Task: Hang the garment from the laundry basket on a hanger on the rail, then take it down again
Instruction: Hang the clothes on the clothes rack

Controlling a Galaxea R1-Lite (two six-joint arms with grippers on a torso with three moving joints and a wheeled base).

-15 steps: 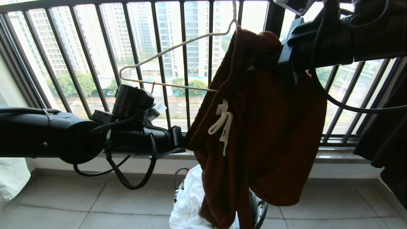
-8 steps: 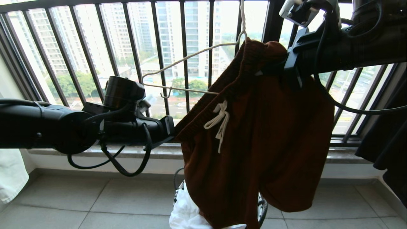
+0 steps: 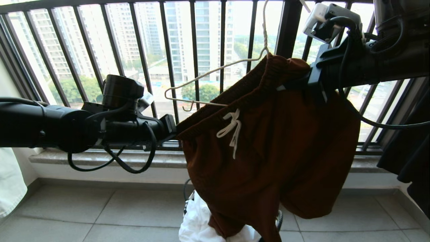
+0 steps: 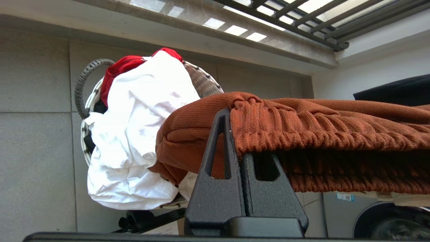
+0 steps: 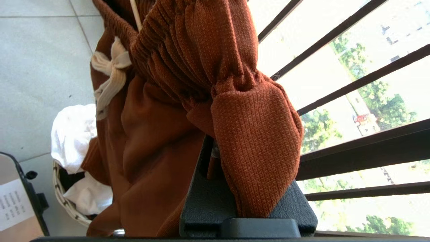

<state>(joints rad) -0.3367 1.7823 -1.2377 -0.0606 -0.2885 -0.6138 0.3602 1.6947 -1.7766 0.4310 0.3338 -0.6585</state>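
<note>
Here the left gripper [image 4: 242, 148] pinches the garment [image 3: 268, 151] at the waistband's lower end, while the right gripper [image 3: 312, 84] clamps its upper end beside the hanger [image 3: 215, 84]. To spread it well, both should likely draw the waistband taut along the hanger. Below the garment sits the laundry basket [image 4: 80, 90] on grey floor tiles [image 3: 84, 211]; behind it stands the balustrade [image 3: 195, 50].

The garment [image 4: 322, 131] is showing ribbed, matt knit cloth, its drawstring [image 3: 231, 129] a flat cotton tape. The hanger [image 3: 215, 72] is looking like thin smooth coated wire. The left gripper [image 4: 239, 148] is wearing grainy matt black plastic. The laundry basket [image 4: 201, 79] is looking woven.
</note>
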